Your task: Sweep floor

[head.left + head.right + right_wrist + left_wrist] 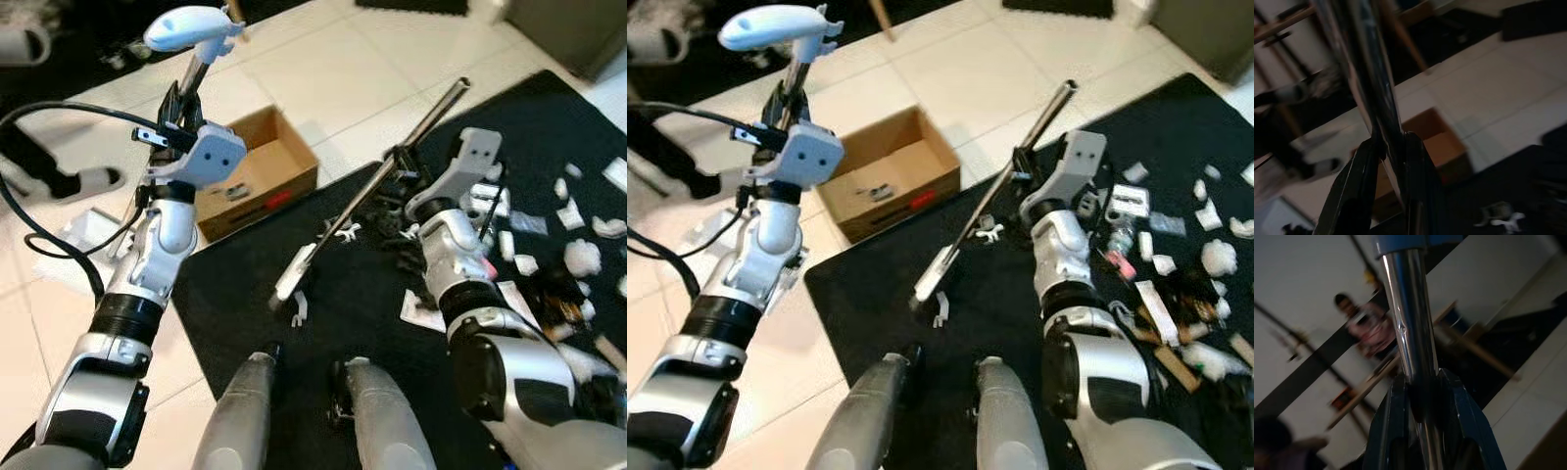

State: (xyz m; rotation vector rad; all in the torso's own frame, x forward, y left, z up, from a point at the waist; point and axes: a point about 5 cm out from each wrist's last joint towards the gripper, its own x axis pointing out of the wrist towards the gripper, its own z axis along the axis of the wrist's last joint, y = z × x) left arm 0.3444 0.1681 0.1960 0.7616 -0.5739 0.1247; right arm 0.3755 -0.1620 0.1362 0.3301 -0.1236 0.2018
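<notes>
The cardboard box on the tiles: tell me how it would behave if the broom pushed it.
The box looks light: thin cardboard, open-topped, holding only a few small bits. It would probably slide easily on the smooth tiles. It sits low and wide, so it seems unlikely to tip, though its thin walls might dent.

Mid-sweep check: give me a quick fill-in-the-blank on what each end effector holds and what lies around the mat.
1. The left end effector is shut on a metal pole topped by a light ____ handle.
2. The right end effector grips a long metal ____.
3. The open cardboard ____ stands on the tiled floor at the edge of the mat.
4. White scraps lie scattered on the ____ mat.

Missing words: blue; rod; box; black
</notes>
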